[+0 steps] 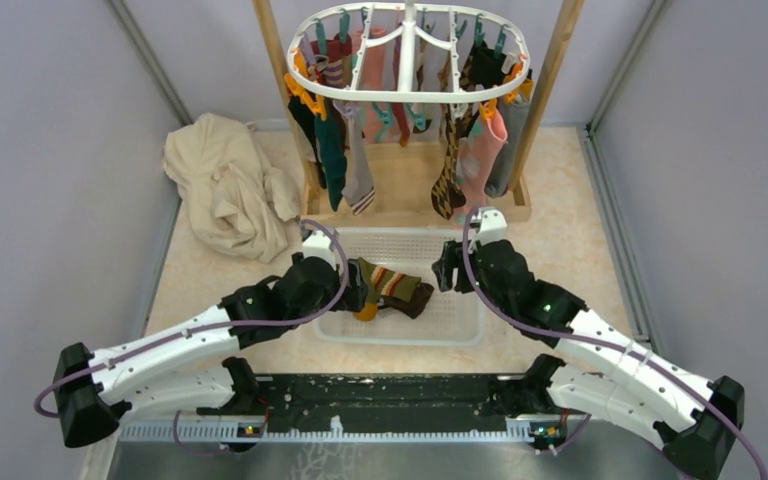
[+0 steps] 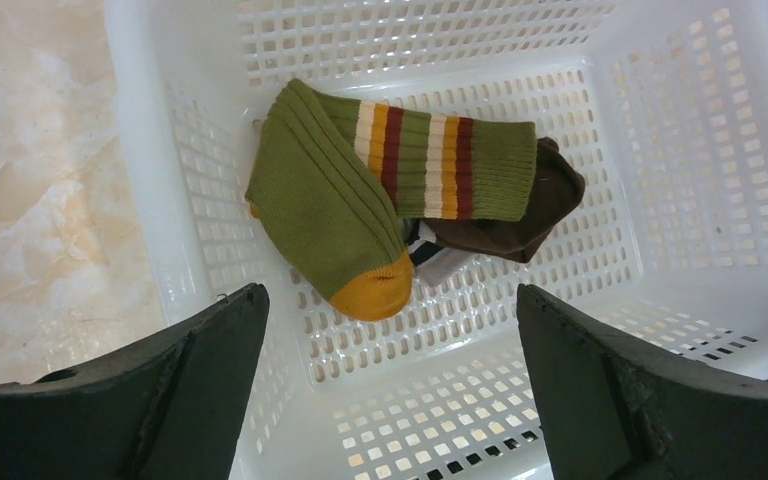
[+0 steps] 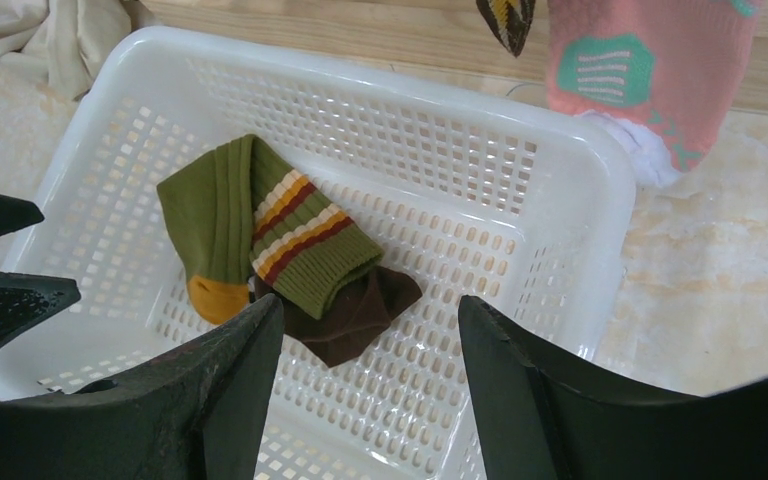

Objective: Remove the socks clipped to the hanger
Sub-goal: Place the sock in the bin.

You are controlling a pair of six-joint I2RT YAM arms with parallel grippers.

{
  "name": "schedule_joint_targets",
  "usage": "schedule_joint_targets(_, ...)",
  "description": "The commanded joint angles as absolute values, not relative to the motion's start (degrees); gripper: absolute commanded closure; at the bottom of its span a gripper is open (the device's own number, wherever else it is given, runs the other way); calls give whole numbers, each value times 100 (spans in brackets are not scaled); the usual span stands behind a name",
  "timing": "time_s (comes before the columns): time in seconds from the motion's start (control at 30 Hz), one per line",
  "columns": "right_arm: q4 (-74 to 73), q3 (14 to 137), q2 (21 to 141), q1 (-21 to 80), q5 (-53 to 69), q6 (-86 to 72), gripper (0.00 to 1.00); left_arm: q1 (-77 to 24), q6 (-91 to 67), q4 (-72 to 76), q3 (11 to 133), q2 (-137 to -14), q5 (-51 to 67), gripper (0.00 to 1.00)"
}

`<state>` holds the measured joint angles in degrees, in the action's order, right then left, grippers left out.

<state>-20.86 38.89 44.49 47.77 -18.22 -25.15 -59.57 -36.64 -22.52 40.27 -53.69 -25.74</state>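
This is looking like a robotics lab cell dressed up as a laundry corner. Plain grey partition panels [image 1: 50, 150] in metal framing are walling in a marble-patterned desk [image 1: 570, 230], and two white-and-black arms [image 1: 175, 345] [image 1: 610, 345] trailing purple cables [image 1: 38, 400] are sitting bolted to a black mounting rail [image 1: 380, 395] at its near edge. Household props are standing in for a home: a white hanger [image 1: 410, 97] carrying socks [image 1: 332, 150] on a wooden frame [image 1: 545, 90], a white mesh basket [image 1: 400, 240] and a crumpled beige cloth [image 1: 225, 185].

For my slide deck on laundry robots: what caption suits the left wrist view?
Open left gripper hovers over the white basket, where a green striped sock lies across a brown sock.
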Motion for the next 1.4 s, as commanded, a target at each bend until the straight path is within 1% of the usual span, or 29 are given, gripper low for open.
schedule_joint_targets(0.0,-1917,4129,4517,4773,-1905,-2438,35,-5933,-3638,-2146,4183,-5580,-2583,1)
schedule_joint_targets(0.6,-2030,4142,4294,4774,-1793,-2568,35,-5933,-3816,-2164,4027,-5254,-2364,1)
schedule_joint_targets(0.77,-2195,4277,4219,4772,-1805,-2644,35,-5932,-3726,-1946,4024,-5251,-2213,1)
schedule_joint_targets(1.0,-2403,4338,3871,4773,-2082,-2670,35,-5934,-3503,-1779,4309,-5408,-2057,1)
schedule_joint_targets(1.23,-2473,4675,4095,4775,-2392,-2380,35,-5933,-2957,-993,4483,-5875,-2181,1)
schedule_joint_targets(1.37,-2327,5210,4383,4764,-2540,-2038,35,-5928,-2848,-724,4686,-6253,-2109,1)
